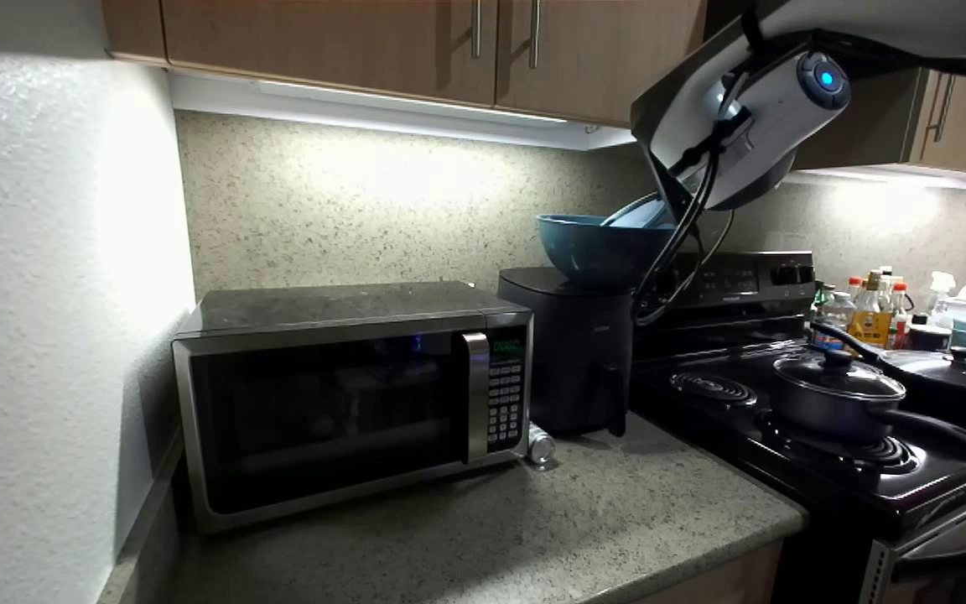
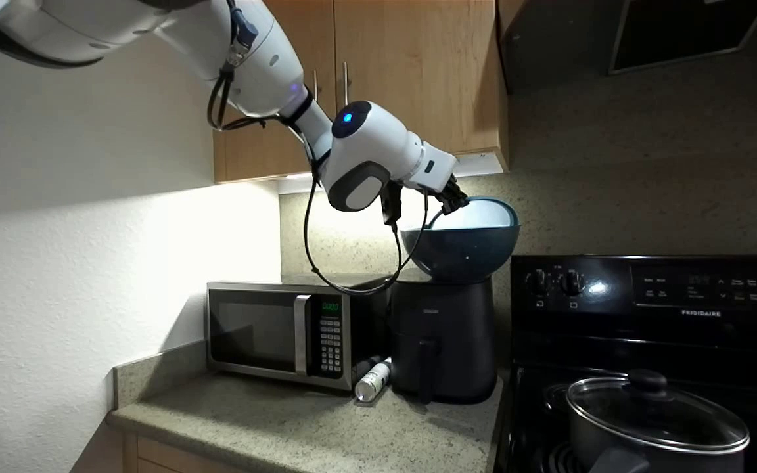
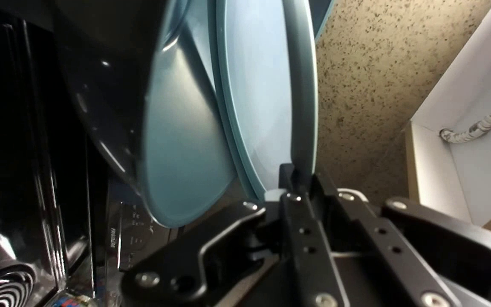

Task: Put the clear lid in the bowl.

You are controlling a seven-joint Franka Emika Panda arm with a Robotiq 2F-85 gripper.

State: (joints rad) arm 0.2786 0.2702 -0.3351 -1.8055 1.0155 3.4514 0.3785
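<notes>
Pinching the tilted lid (image 3: 258,89) by its rim, jaws closed, the gripper (image 3: 302,179) seems mid-placement, lid partly inside the bowl (image 2: 464,256); lowering, then release, should follow.

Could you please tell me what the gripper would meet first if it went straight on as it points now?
Gripping the clear lid, the gripper would probably push it against the inside of the bowl first, though the depth there is unclear.

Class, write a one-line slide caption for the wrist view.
Black metal gripper pinching a round whitish lid by its bluish rim, the lid tilted and partly inside a deep teal-blue bowl.
</notes>
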